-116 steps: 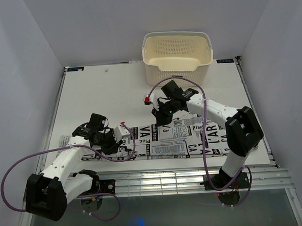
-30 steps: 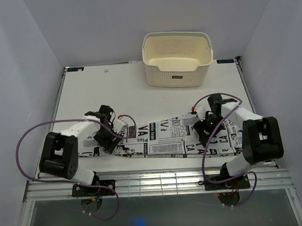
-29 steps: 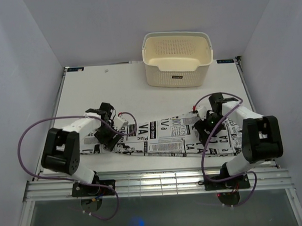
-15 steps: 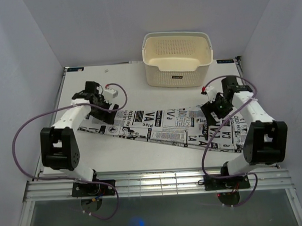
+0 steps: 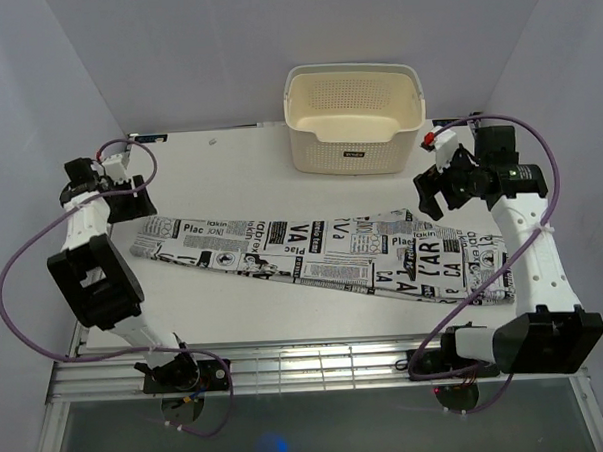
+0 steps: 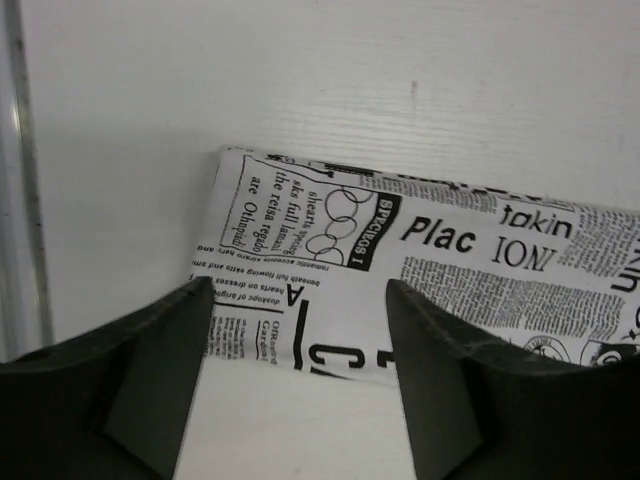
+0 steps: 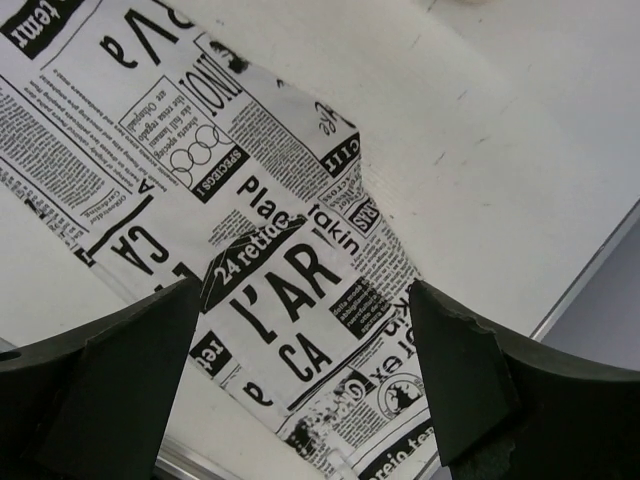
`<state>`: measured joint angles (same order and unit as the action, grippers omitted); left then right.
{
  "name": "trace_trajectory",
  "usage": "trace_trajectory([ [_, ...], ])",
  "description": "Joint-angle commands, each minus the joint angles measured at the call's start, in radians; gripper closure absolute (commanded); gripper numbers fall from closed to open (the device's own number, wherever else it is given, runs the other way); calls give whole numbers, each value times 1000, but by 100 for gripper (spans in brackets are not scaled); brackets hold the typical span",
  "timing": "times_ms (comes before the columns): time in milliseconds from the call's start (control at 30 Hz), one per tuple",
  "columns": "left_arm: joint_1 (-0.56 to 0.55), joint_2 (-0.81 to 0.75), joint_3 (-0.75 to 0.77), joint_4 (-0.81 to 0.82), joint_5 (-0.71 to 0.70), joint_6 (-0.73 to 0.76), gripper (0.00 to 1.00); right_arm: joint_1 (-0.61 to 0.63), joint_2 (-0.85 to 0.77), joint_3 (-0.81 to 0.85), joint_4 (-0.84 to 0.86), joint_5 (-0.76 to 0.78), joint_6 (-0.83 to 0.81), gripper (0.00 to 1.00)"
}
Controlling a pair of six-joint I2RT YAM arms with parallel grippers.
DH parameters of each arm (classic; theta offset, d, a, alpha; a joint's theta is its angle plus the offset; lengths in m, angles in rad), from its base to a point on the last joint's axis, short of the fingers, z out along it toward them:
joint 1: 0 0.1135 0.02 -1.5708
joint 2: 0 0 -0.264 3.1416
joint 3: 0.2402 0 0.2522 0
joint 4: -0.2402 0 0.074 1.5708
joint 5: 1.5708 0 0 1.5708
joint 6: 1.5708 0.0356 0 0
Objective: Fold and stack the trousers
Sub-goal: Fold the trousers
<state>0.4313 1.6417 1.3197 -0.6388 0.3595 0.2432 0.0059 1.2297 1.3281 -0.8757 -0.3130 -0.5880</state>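
The trousers [image 5: 323, 255] lie flat on the table [image 5: 239, 169] as one long band, running from about 9 o'clock to about 4 o'clock in the overhead view, the 4 o'clock end the wider; the cream perforated basket [image 5: 353, 109] stands well apart at 12 to 1 o'clock. The cloth looks thin, light and limp; it would probably sag and crease between two holds rather than keep a shape, and a single layer could slip out of a shallow pinch; the best holds are likely the corners of the short ends, taken through every layer so that the band lifts evenly. The left gripper [image 6: 297, 300] hovers near 10 o'clock above the narrow end, its jaws spread wide with nothing between them, not touching the cloth; the right gripper [image 7: 300, 300] hangs near 2 o'clock over the wide end, likewise spread wide, empty and clear of the cloth.
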Motion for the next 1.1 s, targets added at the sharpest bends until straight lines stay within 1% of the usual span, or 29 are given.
trace_trajectory([
  [0, 88, 131, 58, -70, 85, -50, 26, -41, 59, 63, -158, -53, -22, 10],
  [100, 116, 197, 40, -12, 49, -99, 29, -57, 82, 63, -193, -67, -27, 10],
  [200, 123, 219, -43, 68, 1, -159, 30, -60, 100, 71, -213, -78, -10, 10],
  [233, 123, 221, -95, 91, -8, -174, 30, -60, 103, 75, -220, -86, 0, 10],
  [300, 123, 240, -129, 137, -22, -182, 30, -60, 116, 94, -242, -104, 8, 10],
  [400, 129, 282, -154, 152, -16, -189, 34, -60, 119, 115, -256, -86, 14, 10],
  [467, 130, 294, -169, 157, 16, -197, 40, -60, 117, 118, -256, -72, 13, 10],
  [533, 132, 302, -186, 160, 36, -203, 48, -60, 117, 115, -261, -63, 10, 10],
  [567, 132, 302, -203, 166, 48, -203, 57, -60, 116, 114, -263, -61, 8, 10],
  [633, 132, 290, -218, 177, 73, -205, 67, -60, 111, 100, -256, -58, 8, 10],
  [667, 132, 284, -224, 183, 82, -205, 75, -60, 108, 94, -255, -55, 8, 10],
  [767, 132, 245, -226, 171, 133, -194, 88, -60, 106, 83, -250, -52, 5, 10],
  [800, 133, 233, -211, 163, 137, -190, 100, -60, 106, 83, -250, -54, 5, 10],
  [867, 139, 195, -186, 131, 142, -179, 100, -60, 108, 86, -247, -58, 5, 10],
  [967, 187, 141, -130, 78, 133, -145, 100, -60, 111, 86, -243, -69, 5, 10],
  [1067, 233, 104, -67, 15, 101, -43, 100, -60, 103, 74, -233, -75, 4, 10],
])
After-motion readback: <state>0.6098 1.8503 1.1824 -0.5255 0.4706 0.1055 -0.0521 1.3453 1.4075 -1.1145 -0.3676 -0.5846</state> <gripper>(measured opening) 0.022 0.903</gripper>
